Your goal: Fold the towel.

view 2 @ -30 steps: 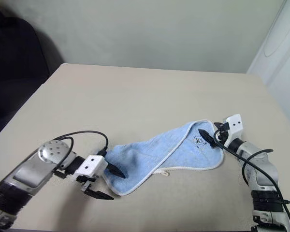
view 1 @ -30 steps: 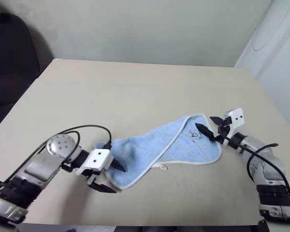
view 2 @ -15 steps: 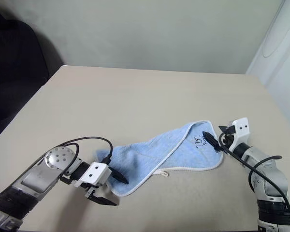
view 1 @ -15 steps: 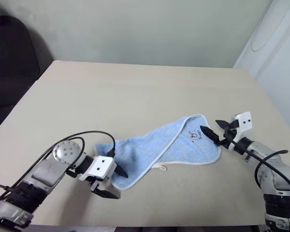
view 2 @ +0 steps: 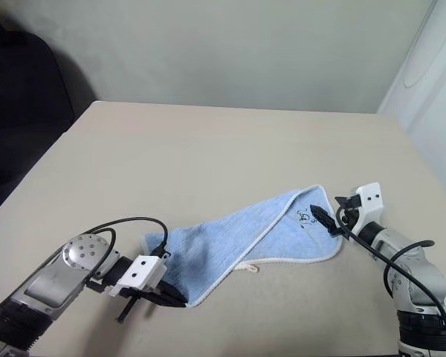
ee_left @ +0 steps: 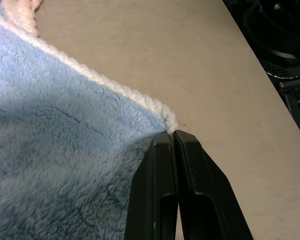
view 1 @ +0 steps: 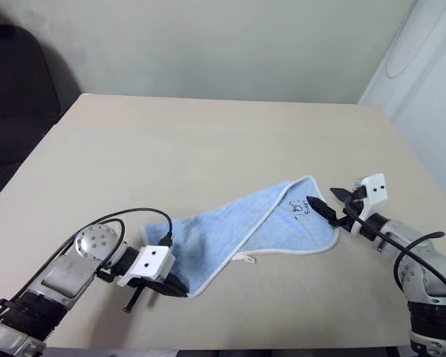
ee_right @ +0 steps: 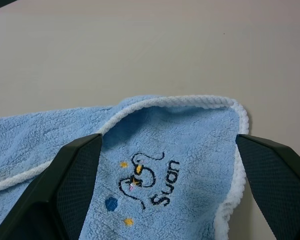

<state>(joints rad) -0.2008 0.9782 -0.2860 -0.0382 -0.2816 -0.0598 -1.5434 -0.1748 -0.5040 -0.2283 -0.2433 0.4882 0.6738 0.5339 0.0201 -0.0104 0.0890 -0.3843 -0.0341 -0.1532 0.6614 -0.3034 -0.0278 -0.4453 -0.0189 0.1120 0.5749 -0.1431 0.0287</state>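
One towel (view 1: 253,227) lies near the tabletop's (view 1: 208,141) front edge, its long axis running from the front left toward the right edge. The left gripper (view 1: 175,286) is pressed together, pinching the towel's near-left corner. The right gripper (view 1: 334,208) hangs spread wide over the emblem (ee_right: 145,182) corner, not yet gripping. Two grippers, one towel.

Towel (view 1: 241,223): near corner hidden under my left tool (view 1: 180,288); emblem (view 1: 301,206) lettering too small to read from my head views.
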